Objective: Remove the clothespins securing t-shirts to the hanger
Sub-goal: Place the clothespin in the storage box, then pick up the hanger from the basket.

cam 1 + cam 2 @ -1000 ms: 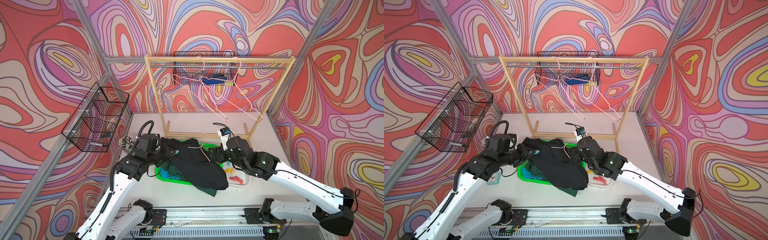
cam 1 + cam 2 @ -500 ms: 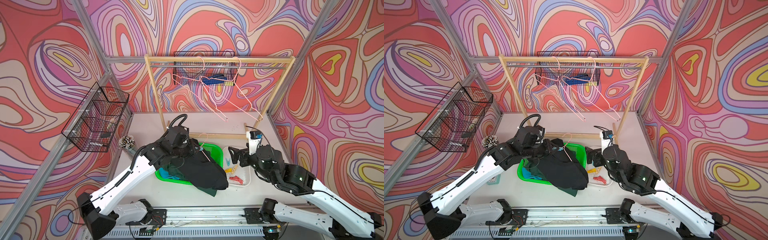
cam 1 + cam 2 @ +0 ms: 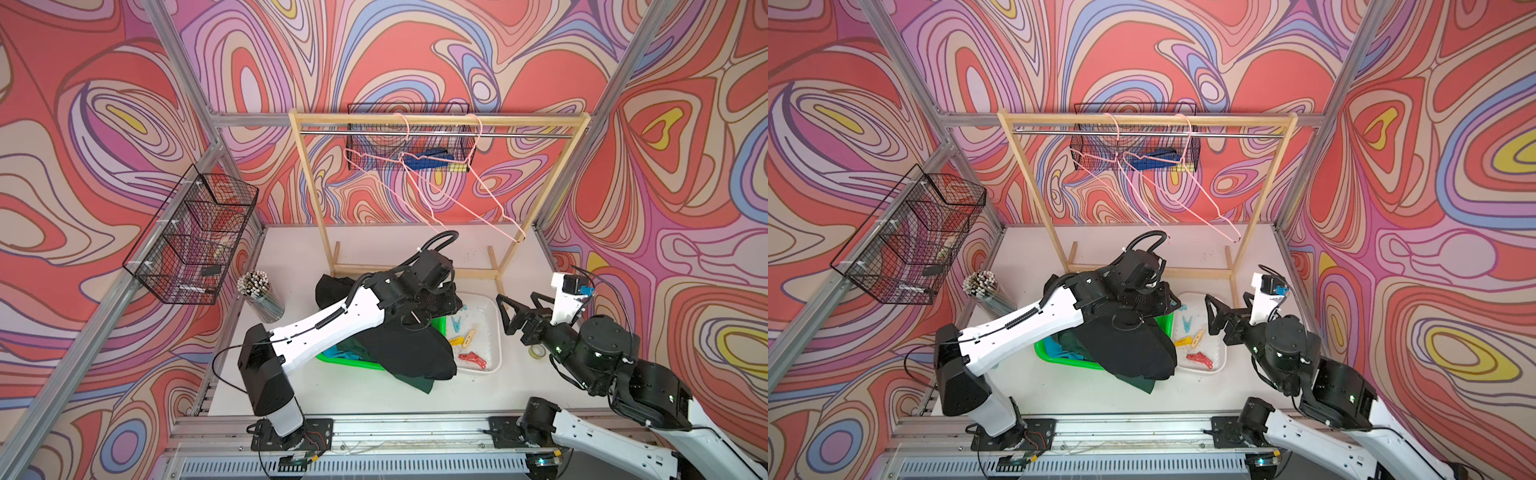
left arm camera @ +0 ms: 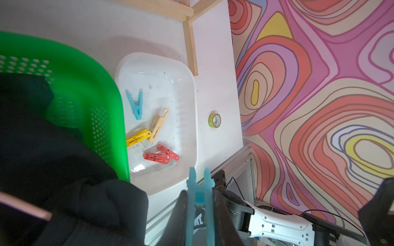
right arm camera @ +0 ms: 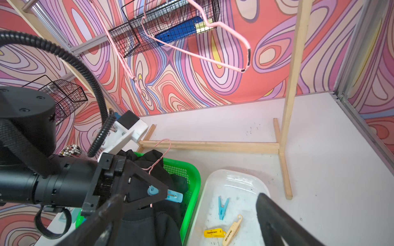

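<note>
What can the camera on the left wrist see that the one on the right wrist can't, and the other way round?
Only the left wrist view shows the two red clothespins and the roll of tape. Only the right wrist view shows the hanging pink hangers and the wire basket on the back wall. Both show the white tray, the green basket and the light blue clothespin clamped in the left gripper.

Clothespins in tray, t-shirts piled in basket
</note>
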`<state>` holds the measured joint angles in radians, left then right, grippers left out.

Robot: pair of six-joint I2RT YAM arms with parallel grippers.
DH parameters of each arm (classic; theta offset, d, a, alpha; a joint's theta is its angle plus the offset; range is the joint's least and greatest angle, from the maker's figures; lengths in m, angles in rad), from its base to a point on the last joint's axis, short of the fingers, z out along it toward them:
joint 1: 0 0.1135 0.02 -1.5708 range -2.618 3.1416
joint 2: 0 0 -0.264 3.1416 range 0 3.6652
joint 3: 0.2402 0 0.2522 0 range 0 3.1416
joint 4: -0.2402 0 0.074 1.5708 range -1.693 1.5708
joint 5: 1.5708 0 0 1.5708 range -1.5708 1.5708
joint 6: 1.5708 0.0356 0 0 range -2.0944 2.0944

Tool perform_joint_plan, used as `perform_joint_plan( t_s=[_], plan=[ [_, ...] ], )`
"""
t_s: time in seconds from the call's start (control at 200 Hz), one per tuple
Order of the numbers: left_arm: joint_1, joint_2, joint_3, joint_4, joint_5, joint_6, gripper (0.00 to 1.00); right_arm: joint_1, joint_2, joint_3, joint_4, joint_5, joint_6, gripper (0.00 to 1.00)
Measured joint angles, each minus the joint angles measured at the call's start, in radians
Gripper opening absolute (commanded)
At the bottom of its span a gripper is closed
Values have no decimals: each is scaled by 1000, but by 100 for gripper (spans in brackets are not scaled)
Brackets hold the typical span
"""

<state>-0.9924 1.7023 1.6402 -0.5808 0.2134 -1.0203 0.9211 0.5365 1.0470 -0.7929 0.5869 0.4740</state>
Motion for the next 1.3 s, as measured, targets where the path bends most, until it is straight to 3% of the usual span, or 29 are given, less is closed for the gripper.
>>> perform_joint_plan(
  t_s=[0.195,0.326,0.496,0.881,1.012,1.047,1.297],
  plan=[
    [-10,50,22,10,26,7,26,0,-12,0,-24,9,0,98],
    [-10,80,22,32,40,21,44,0,-12,0,-40,17,0,98],
    [-10,100,19,97,60,46,57,0,-13,0,-55,24,-1,98],
    [-10,97,14,130,53,109,77,0,-16,0,-82,35,-3,98],
    [-10,49,-47,107,13,140,81,-1,2,0,-83,43,-12,98],
    [-10,27,-69,98,0,150,89,-2,10,0,-82,42,-14,98],
    [-10,-166,-171,35,-132,207,91,-2,77,-24,-32,10,-39,98]
  ],
)
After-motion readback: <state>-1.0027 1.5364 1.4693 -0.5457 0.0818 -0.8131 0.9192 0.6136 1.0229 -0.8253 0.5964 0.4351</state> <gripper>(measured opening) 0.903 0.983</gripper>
